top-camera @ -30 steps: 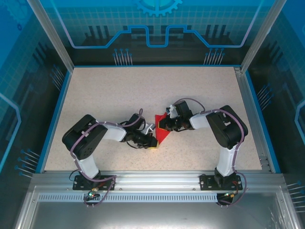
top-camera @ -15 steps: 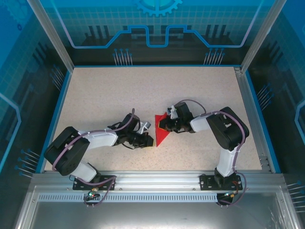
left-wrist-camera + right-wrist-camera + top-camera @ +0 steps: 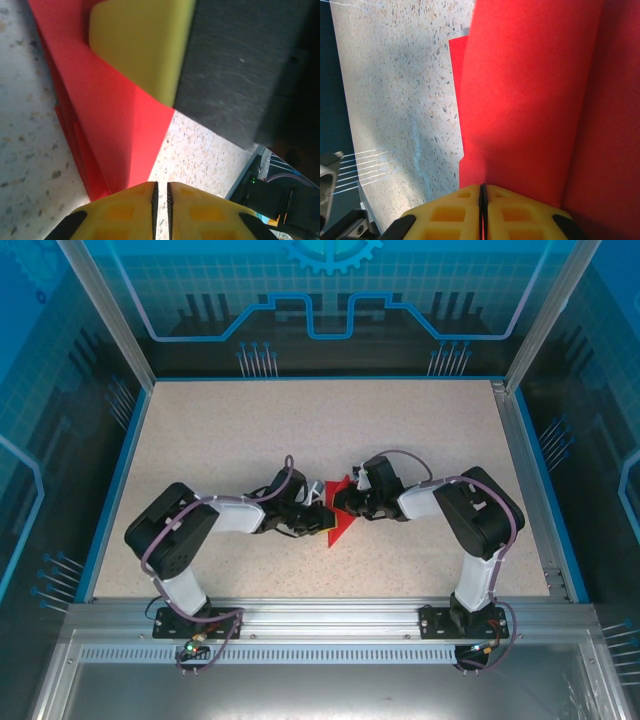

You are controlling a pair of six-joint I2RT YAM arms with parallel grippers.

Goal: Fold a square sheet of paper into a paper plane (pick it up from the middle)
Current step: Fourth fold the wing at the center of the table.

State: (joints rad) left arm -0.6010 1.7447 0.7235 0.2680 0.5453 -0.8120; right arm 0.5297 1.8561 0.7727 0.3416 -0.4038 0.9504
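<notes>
Pinching paper (image 3: 336, 530) at mid-frame from the right in closed right claw (image 3: 347, 506), long axis up-down, and meeting its lower tip from the left with near-closed left claw (image 3: 320, 519), hold there unclear.

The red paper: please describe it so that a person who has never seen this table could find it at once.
Near the middle of the speckled beige table, the left gripper and the right gripper come close together. Between them is the red paper, folded to a triangle whose tip points to the near edge. It is the sole red thing there.
</notes>
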